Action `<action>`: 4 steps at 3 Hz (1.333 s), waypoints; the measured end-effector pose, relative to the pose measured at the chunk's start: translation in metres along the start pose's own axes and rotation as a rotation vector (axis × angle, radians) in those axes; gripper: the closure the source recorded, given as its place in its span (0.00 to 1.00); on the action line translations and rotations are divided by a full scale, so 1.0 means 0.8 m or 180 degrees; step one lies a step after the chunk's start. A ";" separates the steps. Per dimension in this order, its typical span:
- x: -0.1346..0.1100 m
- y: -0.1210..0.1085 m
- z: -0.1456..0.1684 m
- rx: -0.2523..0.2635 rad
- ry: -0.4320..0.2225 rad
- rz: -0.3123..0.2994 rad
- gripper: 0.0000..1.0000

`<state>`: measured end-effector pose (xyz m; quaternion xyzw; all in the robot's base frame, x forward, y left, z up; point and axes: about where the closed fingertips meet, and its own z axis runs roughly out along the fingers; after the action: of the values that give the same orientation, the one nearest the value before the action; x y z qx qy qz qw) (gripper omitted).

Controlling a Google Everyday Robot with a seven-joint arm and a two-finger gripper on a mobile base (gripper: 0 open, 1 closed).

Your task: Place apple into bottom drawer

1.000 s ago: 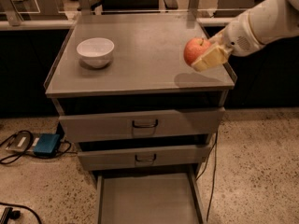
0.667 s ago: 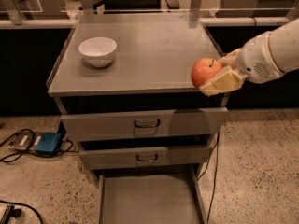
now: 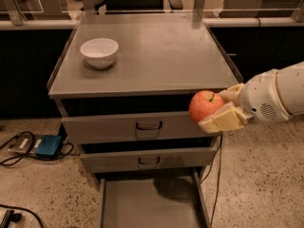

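The red apple (image 3: pixel 205 105) with yellowish patches and a short dark stem is held in my gripper (image 3: pixel 219 109), whose cream fingers (image 3: pixel 223 120) close on it from the right. It hangs in the air in front of the cabinet's right front corner, level with the top drawer. The bottom drawer (image 3: pixel 149 205) is pulled out below, a flat grey tray with thin side walls, and lies down and to the left of the apple.
A white bowl (image 3: pixel 99 52) stands on the grey cabinet top (image 3: pixel 156 51) at the left. Two grey drawers with dark loop handles (image 3: pixel 148 126) sit above the bottom drawer. A blue box with cables (image 3: pixel 47 146) lies on the speckled floor at the left.
My gripper has carried the apple off the cabinet top, forward and down past the front edge, so it now hangs in front of the top drawer.
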<state>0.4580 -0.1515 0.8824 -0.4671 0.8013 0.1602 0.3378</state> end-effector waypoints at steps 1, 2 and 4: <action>0.000 0.000 0.006 -0.0008 -0.0003 0.0000 1.00; -0.001 0.001 0.038 -0.0051 -0.0020 -0.0002 1.00; 0.078 0.060 0.182 -0.0443 0.0095 0.0234 1.00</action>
<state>0.4526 -0.0834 0.7319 -0.4621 0.8098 0.2209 0.2863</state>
